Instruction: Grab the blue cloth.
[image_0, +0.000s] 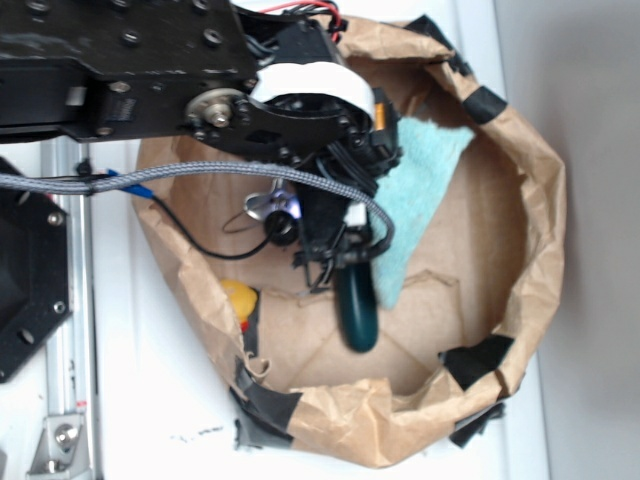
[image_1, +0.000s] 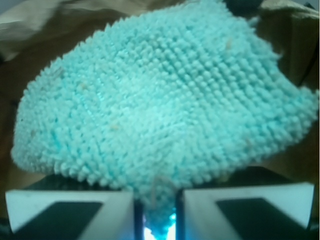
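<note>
The blue cloth (image_1: 160, 105) is a fuzzy light teal washcloth that fills most of the wrist view. One corner of it is pinched in the narrow gap between my two white fingers (image_1: 90, 210). My gripper (image_1: 155, 220) is shut on that corner. In the exterior view the blue cloth (image_0: 425, 190) lies inside the brown paper basket (image_0: 530, 250), spreading right from the gripper (image_0: 345, 240), whose black body hides the grasped edge.
A dark teal glossy oval object (image_0: 358, 310) lies just below the gripper in the basket. A yellow and red item (image_0: 241, 303) sits at the basket's left wall. Black tape patches (image_0: 475, 360) mark the rim. A braided cable (image_0: 200, 178) crosses the arm.
</note>
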